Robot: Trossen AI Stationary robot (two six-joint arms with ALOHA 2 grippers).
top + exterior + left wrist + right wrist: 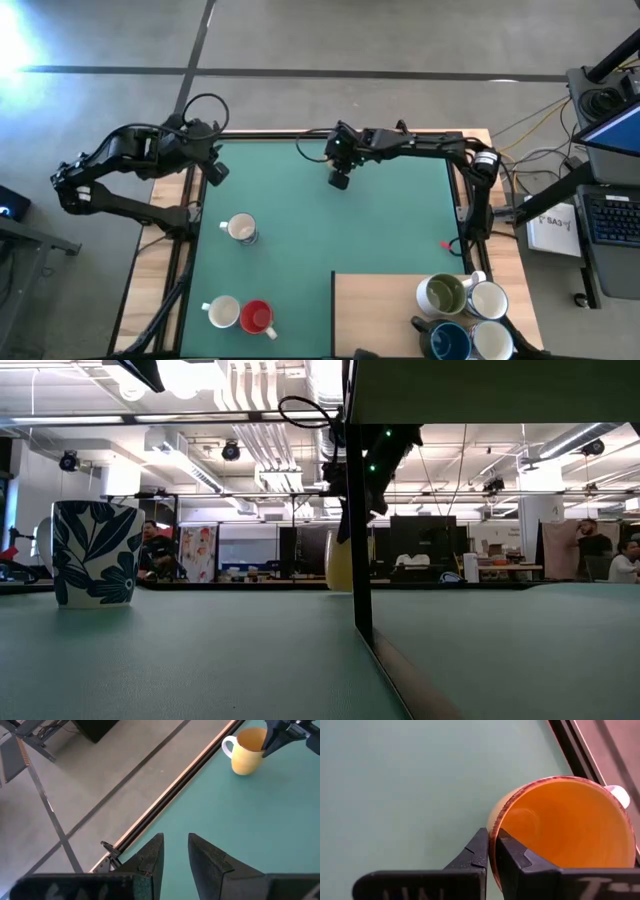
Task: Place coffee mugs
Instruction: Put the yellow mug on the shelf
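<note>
An orange mug (560,830) stands on the green mat near the table's far edge, also seen in the left wrist view (247,752) and the low view (338,565). My right gripper (491,851) is shut on its rim; in the high view the gripper (338,178) covers the mug. My left gripper (175,855) hangs open over the mat's far left corner (215,172), with nothing between its fingers. A leaf-patterned mug (240,229) stands mid-left. A white mug (222,312) and a red mug (257,317) stand near the front edge. My right gripper pinches the orange mug's wall at the rim (492,837), on the side opposite the white handle (620,795). One finger (512,852) is inside the mug and one (477,850) outside. The fingers slant down from above. The mug stands upright with its base on the mat.
A wooden board (380,310) at the near right carries several mugs: one with an olive-green inside (443,295), two white (487,300), one dark blue (450,342). The mat's dark far rim (190,775) runs close behind the orange mug. The mat's middle is bare.
</note>
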